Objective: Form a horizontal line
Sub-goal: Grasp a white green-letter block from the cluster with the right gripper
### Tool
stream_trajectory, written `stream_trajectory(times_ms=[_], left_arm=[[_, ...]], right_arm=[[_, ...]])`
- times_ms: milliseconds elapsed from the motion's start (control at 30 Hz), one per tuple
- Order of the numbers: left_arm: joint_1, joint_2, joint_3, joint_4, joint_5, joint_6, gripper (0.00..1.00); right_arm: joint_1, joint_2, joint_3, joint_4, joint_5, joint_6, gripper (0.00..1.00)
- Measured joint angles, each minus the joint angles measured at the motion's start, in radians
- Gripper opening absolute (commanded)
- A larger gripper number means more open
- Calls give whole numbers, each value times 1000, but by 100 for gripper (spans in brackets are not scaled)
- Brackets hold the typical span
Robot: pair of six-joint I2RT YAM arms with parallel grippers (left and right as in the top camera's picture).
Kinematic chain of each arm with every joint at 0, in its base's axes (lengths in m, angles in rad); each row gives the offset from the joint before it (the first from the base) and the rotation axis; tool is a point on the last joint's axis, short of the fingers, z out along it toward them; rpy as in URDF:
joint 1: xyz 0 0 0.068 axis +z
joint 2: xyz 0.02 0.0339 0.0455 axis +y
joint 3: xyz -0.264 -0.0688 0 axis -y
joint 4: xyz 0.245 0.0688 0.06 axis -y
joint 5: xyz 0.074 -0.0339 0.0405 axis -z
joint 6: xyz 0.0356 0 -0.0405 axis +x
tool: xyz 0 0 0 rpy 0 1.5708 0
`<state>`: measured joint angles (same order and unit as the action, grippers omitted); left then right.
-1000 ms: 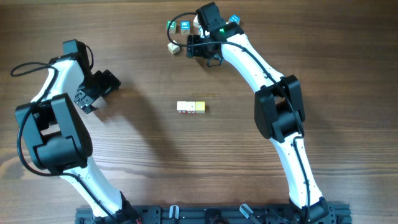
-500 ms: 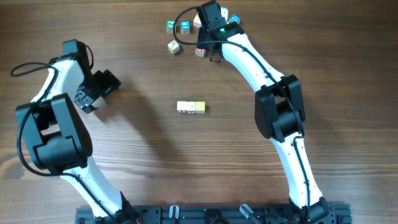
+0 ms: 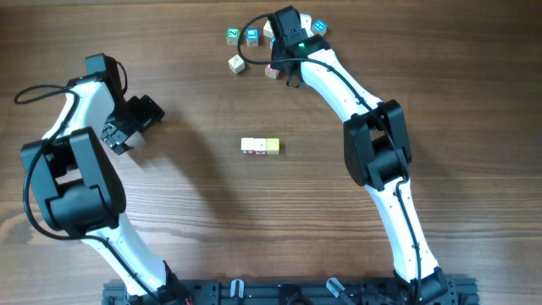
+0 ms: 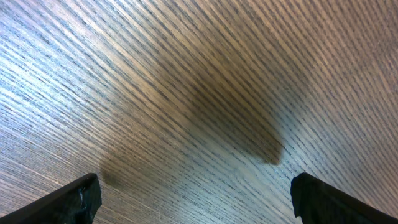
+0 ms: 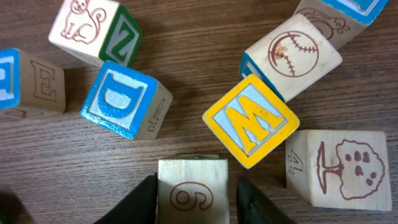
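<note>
The horizontal line [image 3: 259, 146] is a short straight row of three touching cubes at mid table: pale, red-marked, and yellow at its right end. My right gripper [image 3: 277, 71] is over the loose pile at the far side. In the right wrist view my right gripper [image 5: 194, 199] straddles a pale cube with a red "6" [image 5: 193, 186]. The left finger is against the cube, and a narrow gap shows at the right finger. My left gripper [image 3: 131, 123] is wide open and empty over bare wood, far left of the row; in its own wrist view it [image 4: 199, 199] shows only the tabletop.
Loose cubes crowd the "6" cube: a yellow "W" cube [image 5: 250, 121], a tree cube [image 5: 339, 168], a baseball cube [image 5: 292, 53], a blue "D" cube [image 5: 126, 99], a cat and "Z" cube [image 5: 93, 28] and an "E" cube [image 5: 28, 78]. Overhead, a pale cube [image 3: 235, 63] lies left of the gripper.
My right gripper has shifted toward the far edge over the pile, and the "6" cube is now between its fingers. The left arm and the row have not moved.
</note>
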<state>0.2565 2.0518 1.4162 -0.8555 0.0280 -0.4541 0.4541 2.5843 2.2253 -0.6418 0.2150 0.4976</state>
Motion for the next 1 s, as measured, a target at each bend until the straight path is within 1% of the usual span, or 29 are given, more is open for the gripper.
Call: stream_trajectory(times_ms=[100, 300, 367, 467, 533, 600, 733, 767, 833, 900, 1000], left_arm=[[0, 0, 0, 0, 0, 0, 100], [0, 0, 0, 0, 0, 0, 100], [0, 0, 0, 0, 0, 0, 100], [0, 0, 0, 0, 0, 0, 100], [0, 0, 0, 0, 0, 0, 100], [0, 0, 0, 0, 0, 0, 100], [0, 0, 0, 0, 0, 0, 100], [0, 0, 0, -1, 0, 0, 100], [0, 0, 0, 0, 0, 0, 100], [0, 0, 0, 0, 0, 0, 100], [0, 0, 0, 0, 0, 0, 100]], right_arm=[[0, 0, 0, 2, 8, -1, 43], [0, 0, 0, 6, 19, -24, 16], [0, 0, 0, 8, 22, -27, 14], [0, -2, 0, -1, 22, -80, 13], [0, -27, -2, -32, 22, -119, 6], [0, -83, -7, -62, 22, -133, 6], [0, -313, -10, -165, -3, -142, 7], [0, -344, -9, -193, -20, -145, 7], [0, -378, -8, -242, -66, -145, 8], [0, -377, -8, -301, -138, -145, 8], [0, -377, -9, -352, -295, -145, 8]])
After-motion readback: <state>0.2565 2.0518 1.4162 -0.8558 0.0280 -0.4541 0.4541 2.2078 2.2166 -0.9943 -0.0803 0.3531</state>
